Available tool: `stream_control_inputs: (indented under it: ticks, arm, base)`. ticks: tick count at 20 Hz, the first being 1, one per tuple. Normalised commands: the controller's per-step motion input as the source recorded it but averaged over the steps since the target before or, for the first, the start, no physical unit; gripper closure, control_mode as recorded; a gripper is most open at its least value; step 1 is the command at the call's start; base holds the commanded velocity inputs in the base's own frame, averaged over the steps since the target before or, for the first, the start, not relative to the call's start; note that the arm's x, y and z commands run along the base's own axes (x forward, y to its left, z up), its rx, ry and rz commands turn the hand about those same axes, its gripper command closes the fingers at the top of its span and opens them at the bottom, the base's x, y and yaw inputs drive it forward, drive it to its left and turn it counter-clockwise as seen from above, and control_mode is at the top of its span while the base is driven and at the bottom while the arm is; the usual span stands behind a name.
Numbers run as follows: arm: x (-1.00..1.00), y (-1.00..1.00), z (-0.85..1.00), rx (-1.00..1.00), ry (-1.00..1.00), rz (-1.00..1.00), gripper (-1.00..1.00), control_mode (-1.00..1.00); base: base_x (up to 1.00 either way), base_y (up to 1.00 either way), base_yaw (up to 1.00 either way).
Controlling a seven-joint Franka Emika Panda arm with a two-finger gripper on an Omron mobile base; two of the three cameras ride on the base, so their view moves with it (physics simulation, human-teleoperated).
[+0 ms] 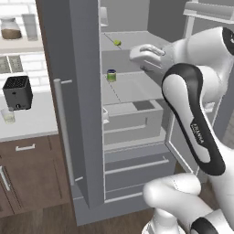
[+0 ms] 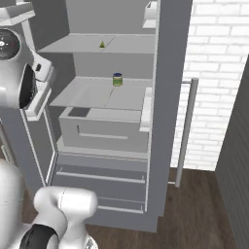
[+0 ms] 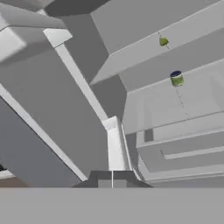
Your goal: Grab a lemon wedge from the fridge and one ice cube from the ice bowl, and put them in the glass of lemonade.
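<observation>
Dark finger tips of the gripper (image 3: 112, 178) stand pressed together at the bottom centre of the hand view, closed on nothing. Beyond them the fridge (image 3: 131, 39) stands open, its grey shelves running across the right half of that view. On the upper shelf, in the upper right, lies the lemon wedge (image 3: 163, 42), small and yellow-green, alone on its shelf. One shelf lower stands a small green jar with a blue lid (image 3: 176, 78). In the left base view the hand (image 1: 145, 55) reaches into the fridge at upper centre, right of the wedge (image 1: 117, 42) and apart from it. At the far left, on the counter (image 1: 36, 119), a black toaster (image 1: 18, 93) stands above the glass of lemonade (image 1: 7, 115).
</observation>
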Motion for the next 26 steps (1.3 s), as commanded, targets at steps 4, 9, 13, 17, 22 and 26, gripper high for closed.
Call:
stream_control_inputs:
  ticks: [4, 9, 13, 17, 22, 26]
  arm:
    - [0.97, -0.02, -0.76, 0.22, 0.22, 0.09, 1.00, -1.00]
    - [0.97, 0.21, -0.92, 0.31, 0.12, 0.05, -1.00, -1.00]
    - [0.75, 0.32, -0.75, 0.37, 0.07, 0.11, -1.00, -1.00]
    - [0.23, 0.57, -0.04, 0.26, 0.14, 0.23, -1.00, -1.00]
    - [0.00, 0.72, 0.03, 0.06, 0.09, 0.14, -1.00, -1.00]
    - [0.00, 0.94, 0.00, 0.00, 0.00, 0.04, -1.00, -1.00]
  base:
    - [0.00, 0.00, 0.00]
    - [0.00, 0.00, 0.00]
    - [0.00, 0.00, 0.00]
    - [0.00, 0.00, 0.00]
    - [0.00, 0.00, 0.00]
    - [0.00, 0.00, 0.00]
